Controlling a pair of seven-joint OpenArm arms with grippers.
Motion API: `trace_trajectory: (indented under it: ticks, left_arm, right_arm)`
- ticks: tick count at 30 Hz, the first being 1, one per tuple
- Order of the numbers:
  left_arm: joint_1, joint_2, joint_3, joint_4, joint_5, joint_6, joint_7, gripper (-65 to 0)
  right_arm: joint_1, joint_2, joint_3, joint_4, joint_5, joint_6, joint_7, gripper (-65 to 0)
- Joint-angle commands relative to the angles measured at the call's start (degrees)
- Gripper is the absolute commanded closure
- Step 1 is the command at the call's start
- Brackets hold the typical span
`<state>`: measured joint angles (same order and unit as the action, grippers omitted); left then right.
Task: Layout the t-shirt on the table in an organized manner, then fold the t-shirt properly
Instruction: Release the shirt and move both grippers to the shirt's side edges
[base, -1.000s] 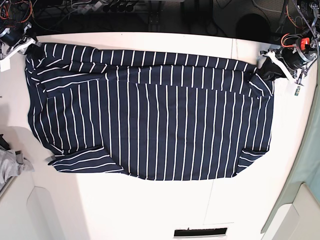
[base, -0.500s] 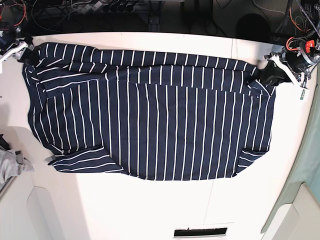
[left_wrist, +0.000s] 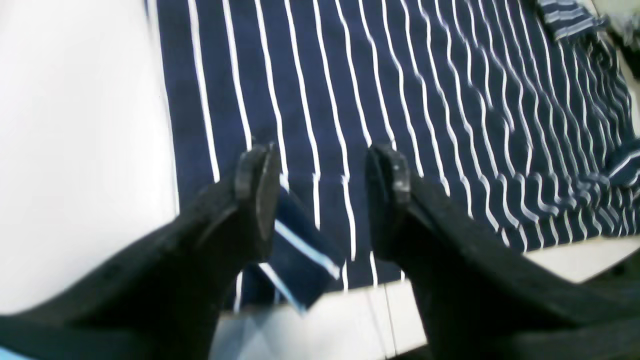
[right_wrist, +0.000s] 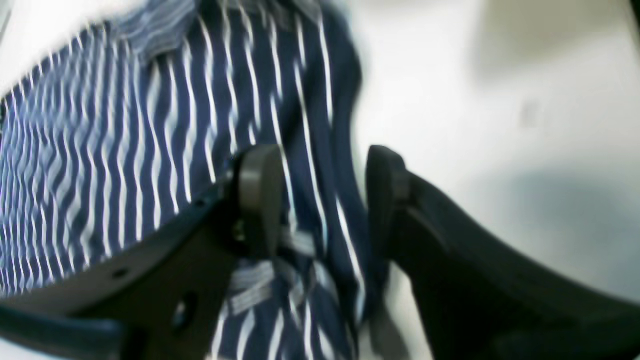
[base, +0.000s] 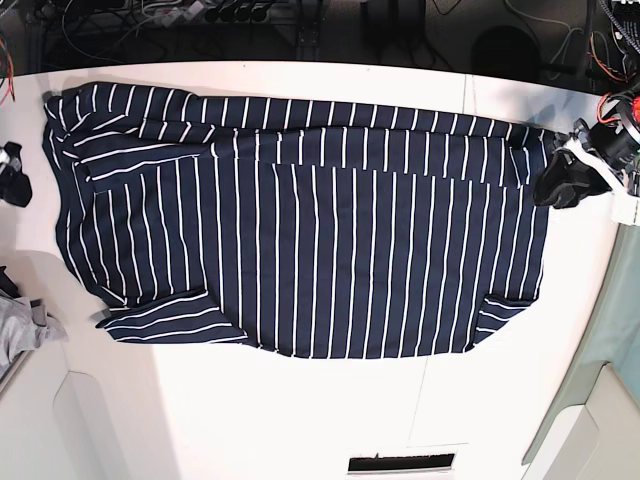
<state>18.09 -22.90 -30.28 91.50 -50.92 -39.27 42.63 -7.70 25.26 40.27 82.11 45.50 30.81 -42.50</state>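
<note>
The t-shirt (base: 300, 240), dark navy with thin white stripes, lies spread wide across the white table (base: 300, 410). My left gripper (base: 553, 182) hovers at its right edge, open. In the left wrist view the black fingers (left_wrist: 257, 185) stand apart above striped cloth (left_wrist: 400, 90), and a small turned-up corner (left_wrist: 295, 250) lies under them. My right gripper (base: 14, 172) is off the shirt's left edge, over bare table. In the blurred right wrist view that gripper (right_wrist: 320, 195) is open, and the shirt's edge (right_wrist: 150, 150) shows through the gap.
A small grey cloth (base: 18, 335) lies at the table's left edge. Cables and dark gear run behind the back edge (base: 250, 20). A thin seam (base: 425, 400) crosses the tabletop, and a dark slot (base: 400, 464) sits at the front.
Both grippers opened and let go of the shirt's top corners. The left one drew off forward and right; the right one rose and moved forward along the left side. The corners still lie folded.
</note>
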Motion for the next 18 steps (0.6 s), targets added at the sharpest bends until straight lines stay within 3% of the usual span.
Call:
trace_trajectory:
  ticks: [1, 4, 10, 14, 18]
  left_arm:
    - [-0.85, -1.07, -0.37, 1.03, -1.16, -0.73, -1.01, -30.3]
    - [-2.8, -1.07, 0.28, 1.01, -1.01, -0.73, -1.03, -30.3]
    - [-5.6, -1.07, 4.68, 1.01, 2.08, -0.73, -1.81, -30.3]
    - [-6.75, -1.07, 7.87, 1.01, 5.77, 0.9, -3.87, -30.3]
    - [-7.58, -1.07, 9.9, 1.01, 6.23, 1.14, -3.8, -30.3]
  right_arm:
    - [1.81, 1.38, -0.15, 0.61, 0.55, -0.02, 1.7, -27.7]
    - [7.34, 1.29, -3.41, -0.79, -1.7, -1.14, 2.99, -27.7]
    - [18.43, 1.22, -13.11, -7.78, -11.1, -5.77, 11.15, -27.7]
    - [27.02, 1.16, -18.08, -16.79, -14.71, -10.19, 15.67, -27.7]
    - [35.04, -0.24, -19.78, -27.71, -17.31, -11.39, 19.08, -27.7]
